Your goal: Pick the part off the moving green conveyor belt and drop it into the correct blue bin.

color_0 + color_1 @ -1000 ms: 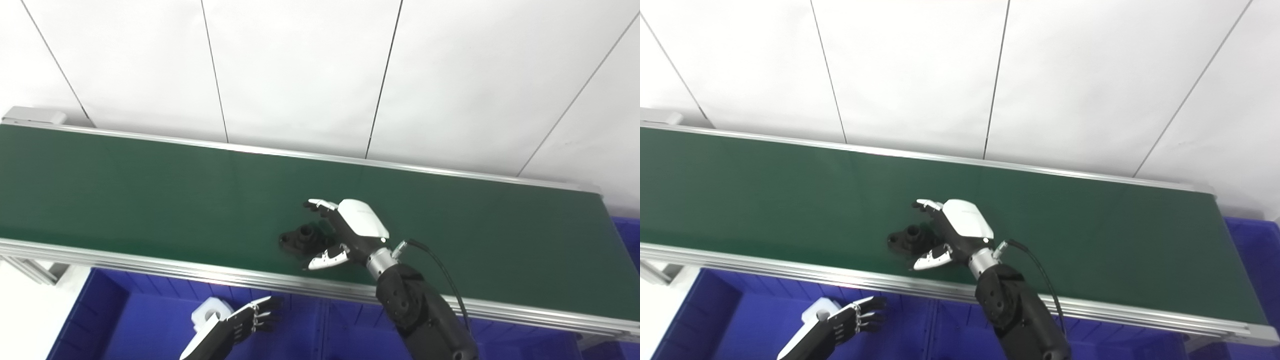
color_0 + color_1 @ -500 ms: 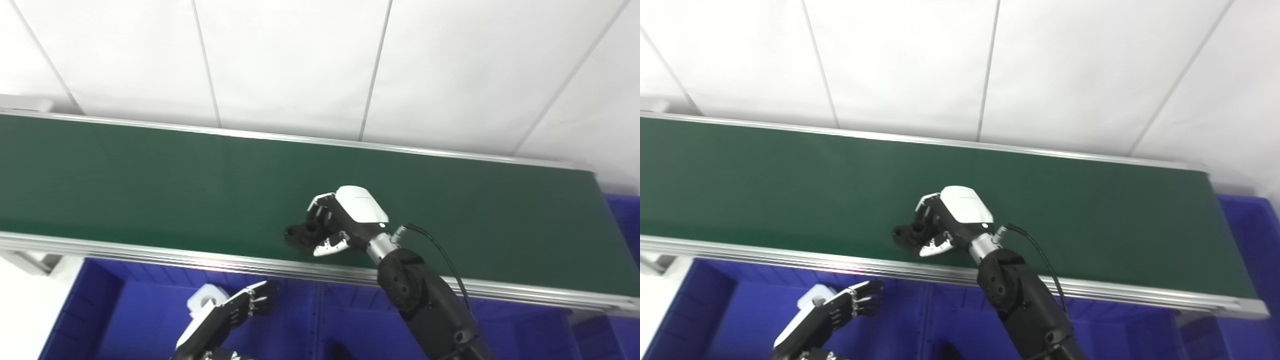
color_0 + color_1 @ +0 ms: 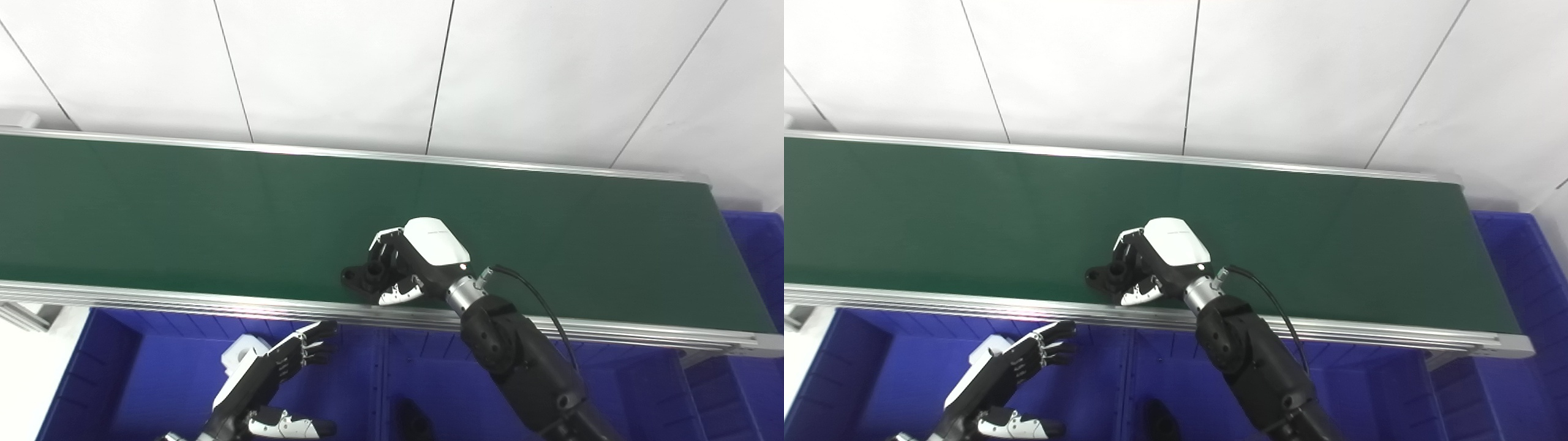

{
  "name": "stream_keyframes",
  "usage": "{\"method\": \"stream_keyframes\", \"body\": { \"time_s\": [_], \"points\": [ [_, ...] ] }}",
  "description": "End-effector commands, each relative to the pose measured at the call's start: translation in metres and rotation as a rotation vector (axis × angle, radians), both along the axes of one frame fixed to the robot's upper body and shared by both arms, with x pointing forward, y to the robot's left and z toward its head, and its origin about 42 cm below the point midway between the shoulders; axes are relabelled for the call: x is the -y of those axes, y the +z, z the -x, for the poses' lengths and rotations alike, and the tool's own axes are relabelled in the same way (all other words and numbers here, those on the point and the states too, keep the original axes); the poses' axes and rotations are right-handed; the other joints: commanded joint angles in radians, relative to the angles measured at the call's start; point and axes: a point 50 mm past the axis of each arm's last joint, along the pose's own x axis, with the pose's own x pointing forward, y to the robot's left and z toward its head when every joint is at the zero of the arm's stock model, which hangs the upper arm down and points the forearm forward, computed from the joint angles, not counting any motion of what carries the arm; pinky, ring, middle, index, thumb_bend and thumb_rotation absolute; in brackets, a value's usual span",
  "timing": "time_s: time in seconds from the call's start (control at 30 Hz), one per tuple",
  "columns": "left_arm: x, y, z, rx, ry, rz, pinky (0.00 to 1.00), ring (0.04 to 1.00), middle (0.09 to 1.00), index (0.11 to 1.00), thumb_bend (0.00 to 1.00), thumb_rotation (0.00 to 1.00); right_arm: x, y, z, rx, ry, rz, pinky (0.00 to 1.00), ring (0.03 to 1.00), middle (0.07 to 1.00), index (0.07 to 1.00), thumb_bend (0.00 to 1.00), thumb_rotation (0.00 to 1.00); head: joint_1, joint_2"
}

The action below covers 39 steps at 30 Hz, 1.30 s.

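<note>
A small black part [image 3: 362,277] sits at the near edge of the green conveyor belt [image 3: 184,214]. My right hand [image 3: 416,260] is shut on the black part, fingers curled over it and thumb below. It also shows in the right eye view [image 3: 1157,257]. My left hand [image 3: 269,373] is open and empty, held low over the blue bin [image 3: 153,380] in front of the belt.
A white part [image 3: 245,358] lies in the left blue bin, partly behind my left hand. A black part [image 3: 413,419] lies in the middle blue bin. Another blue bin [image 3: 756,245] stands at the belt's right end. A white wall is behind the belt.
My right hand went from open beside the black part to closed around it. The camera view has shifted. My left hand stays open over the bin.
</note>
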Motion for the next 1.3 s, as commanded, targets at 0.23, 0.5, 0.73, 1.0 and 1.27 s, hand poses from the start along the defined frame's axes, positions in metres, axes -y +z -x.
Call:
{"method": "stream_keyframes", "body": {
  "time_s": [0.23, 0.5, 0.73, 1.0, 1.27],
  "points": [
    [-0.003, 0.009, -0.003, 0.054, -0.013, -0.009, 0.76, 0.805, 0.876, 0.857, 0.67, 0.25, 0.013, 0.052, 0.03, 0.133, 0.005, -0.156, 0.28, 0.45, 0.497, 0.486, 0.52, 0.0, -0.004, 0.001],
    [-0.004, 0.009, -0.005, 0.058, -0.022, -0.001, 0.75, 0.795, 0.874, 0.853, 0.67, 0.22, 0.045, 0.062, 0.053, 0.14, -0.076, -0.18, 0.22, 0.446, 0.495, 0.484, 0.52, 0.0, -0.014, 0.008],
    [-0.005, 0.009, -0.006, 0.059, -0.026, 0.008, 0.76, 0.798, 0.872, 0.852, 0.67, 0.21, 0.061, 0.054, 0.067, 0.12, -0.123, -0.188, 0.23, 0.447, 0.471, 0.507, 0.52, 0.0, -0.009, 0.012],
    [-0.006, 0.012, -0.002, 0.062, -0.026, 0.01, 0.77, 0.809, 0.866, 0.856, 0.67, 0.23, 0.081, 0.038, 0.097, 0.073, -0.18, -0.206, 0.25, 0.449, 0.494, 0.484, 0.52, 0.0, -0.016, 0.027],
    [-0.006, 0.014, -0.002, 0.068, -0.036, 0.015, 0.78, 0.814, 0.874, 0.857, 0.67, 0.21, 0.105, 0.007, 0.144, -0.038, -0.256, -0.135, 0.3, 0.453, 0.52, 0.46, 0.52, 0.0, -0.03, 0.055]
  ]
}}
